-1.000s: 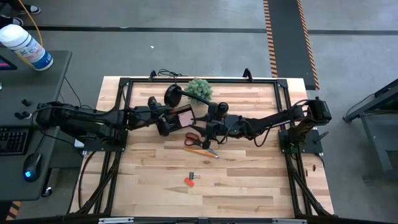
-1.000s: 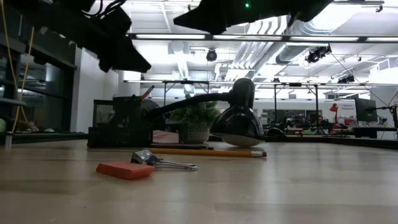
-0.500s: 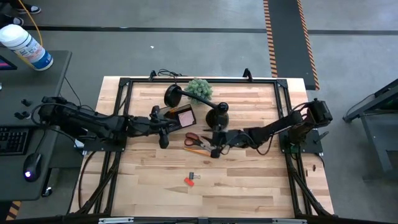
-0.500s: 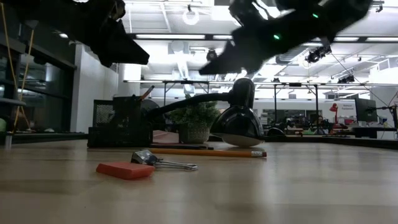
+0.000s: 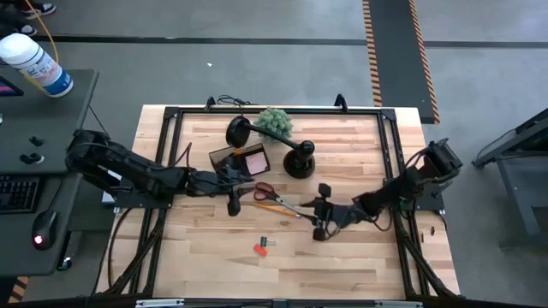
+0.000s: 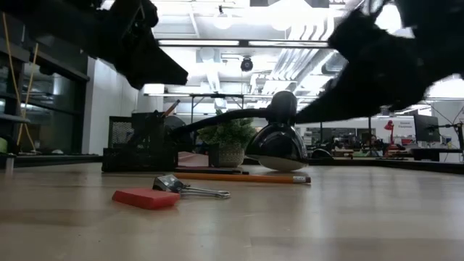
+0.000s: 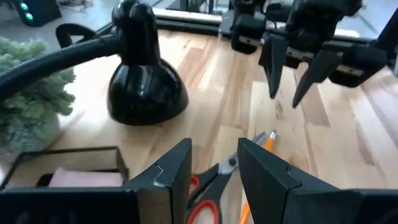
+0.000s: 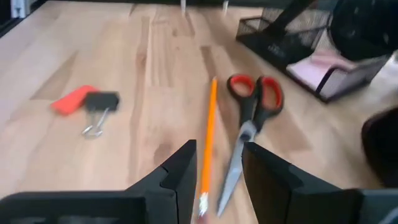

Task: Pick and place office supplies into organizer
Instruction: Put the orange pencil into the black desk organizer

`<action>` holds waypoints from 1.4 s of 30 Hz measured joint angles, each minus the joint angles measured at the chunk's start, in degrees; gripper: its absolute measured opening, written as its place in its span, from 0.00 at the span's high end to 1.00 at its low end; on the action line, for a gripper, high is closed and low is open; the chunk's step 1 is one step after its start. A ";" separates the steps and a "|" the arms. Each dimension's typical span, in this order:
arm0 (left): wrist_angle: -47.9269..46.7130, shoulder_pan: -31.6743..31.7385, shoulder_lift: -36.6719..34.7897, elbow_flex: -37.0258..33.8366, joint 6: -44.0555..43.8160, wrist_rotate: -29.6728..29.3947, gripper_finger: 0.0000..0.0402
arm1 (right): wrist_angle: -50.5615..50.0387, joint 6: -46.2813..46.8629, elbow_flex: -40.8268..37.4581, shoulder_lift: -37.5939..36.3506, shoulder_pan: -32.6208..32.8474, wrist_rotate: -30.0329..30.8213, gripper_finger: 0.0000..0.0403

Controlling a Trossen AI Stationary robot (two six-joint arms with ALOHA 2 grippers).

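Red eraser (image 5: 259,250) and black binder clip (image 5: 264,243) lay nearest table's front edge, touching. Right gripper (image 5: 319,226) hovered mid-table, fingers apart, nothing held. Pencil (image 5: 276,206) and scissors (image 5: 272,194) lay side by side at table centre. Left gripper (image 5: 234,206) hung just beside scissors, fingers apart, empty. Organizer (image 5: 240,158) toward back edge, pink sticky-note pad (image 5: 254,160) inside. Lamp (image 5: 295,159) and plant (image 5: 275,121) behind.

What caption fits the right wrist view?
Open right gripper above the pencil and scissors, binder clip off to one side.
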 joint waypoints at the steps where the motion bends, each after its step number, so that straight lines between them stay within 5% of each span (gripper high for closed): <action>1: 1.40 0.10 0.90 0.00 0.00 0.16 0.71 | 0.00 1.24 -0.55 0.00 1.14 0.86 0.71; 11: 7.65 0.08 3.64 0.04 0.62 0.18 0.71 | -2.75 9.78 -3.13 0.23 7.76 7.20 0.71; 21: 8.49 0.08 3.64 0.03 0.65 0.16 0.71 | 5.68 14.92 -3.08 10.30 11.67 16.48 0.71; 31: 8.56 0.08 3.64 0.04 0.85 -0.43 0.71 | 14.18 11.13 -0.61 19.24 9.74 14.89 0.71; 42: 8.54 0.08 3.64 0.02 0.85 -0.49 0.71 | 14.22 9.37 0.46 20.41 6.67 11.95 0.71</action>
